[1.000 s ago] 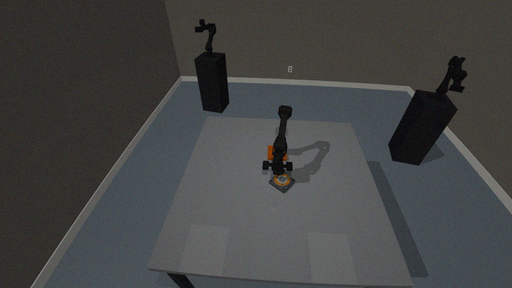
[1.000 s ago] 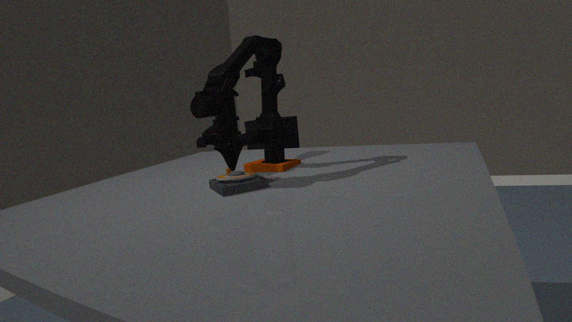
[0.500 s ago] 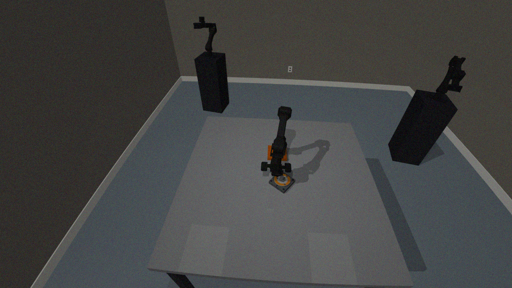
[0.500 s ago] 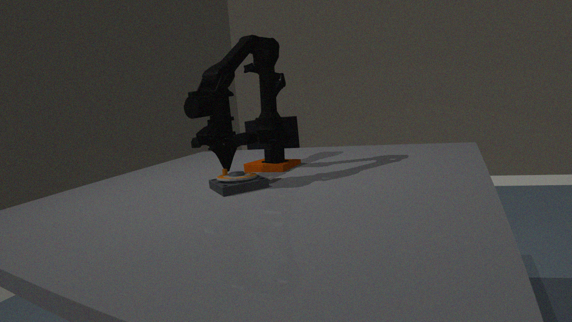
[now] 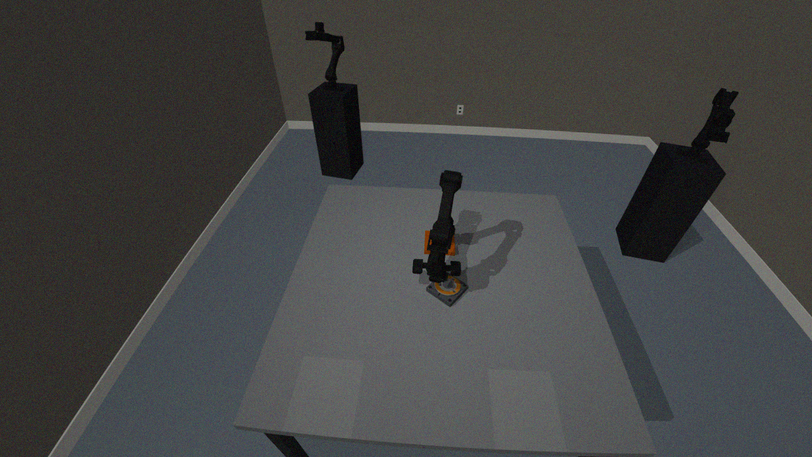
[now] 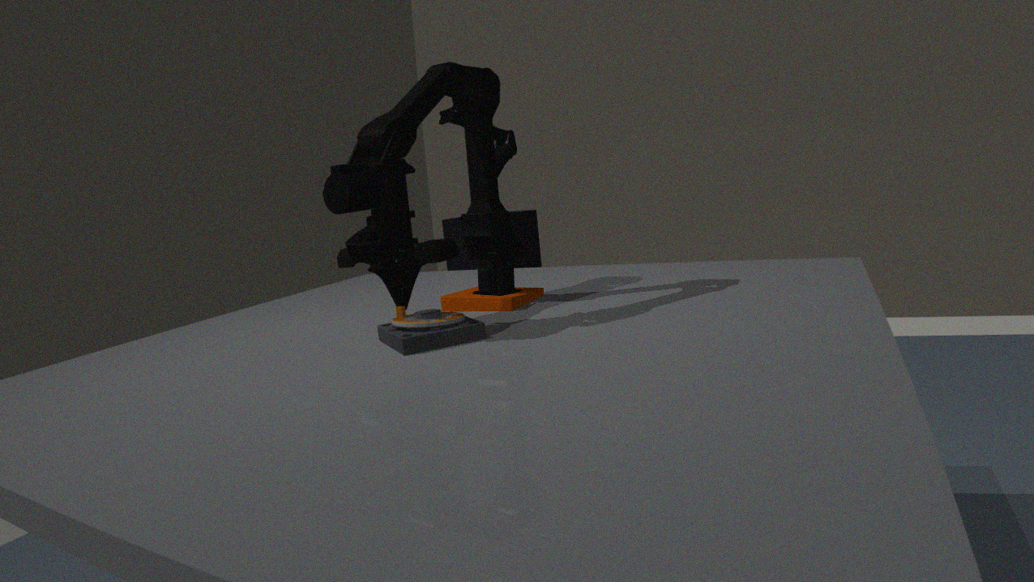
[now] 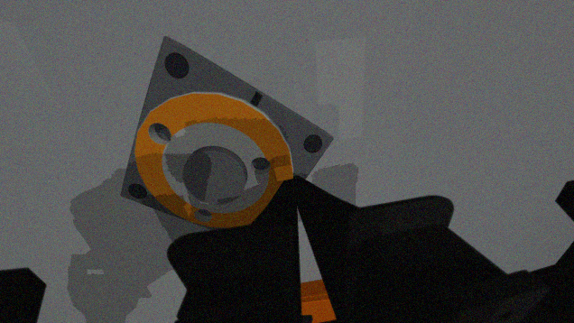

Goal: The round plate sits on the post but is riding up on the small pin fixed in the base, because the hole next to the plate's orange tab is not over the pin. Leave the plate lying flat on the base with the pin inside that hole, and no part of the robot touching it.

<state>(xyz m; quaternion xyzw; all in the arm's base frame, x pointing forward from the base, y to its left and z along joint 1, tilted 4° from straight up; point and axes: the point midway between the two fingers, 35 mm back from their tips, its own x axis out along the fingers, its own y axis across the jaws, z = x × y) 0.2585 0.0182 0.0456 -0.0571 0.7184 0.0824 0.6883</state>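
Note:
The round plate point(image 5: 447, 293) point(image 6: 433, 325) point(image 7: 203, 106) has an orange ring around a paler centre and sits around the grey post point(image 6: 430, 313) point(image 7: 217, 173) on the dark square base point(image 5: 450, 302) point(image 6: 433, 344) point(image 7: 178, 87). Its edge stands slightly above the base in the exterior view. The orange tab point(image 6: 399, 312) point(image 7: 283, 172) stands up at the rim. The hole point(image 7: 261, 163) near the tab looks dark; I cannot make out the pin. My gripper point(image 6: 402, 306) point(image 7: 292, 182) is shut and empty, its tips right at the tab, apparently touching it. The tips partly hide the rim in the wrist view.
The arm's orange mount point(image 5: 451, 248) point(image 6: 476, 301) stands on the table point(image 5: 363, 318) point(image 6: 578, 412) behind the base. Two black pedestals point(image 5: 337, 136) point(image 5: 664, 204) with other arms stand on the floor beyond the table.

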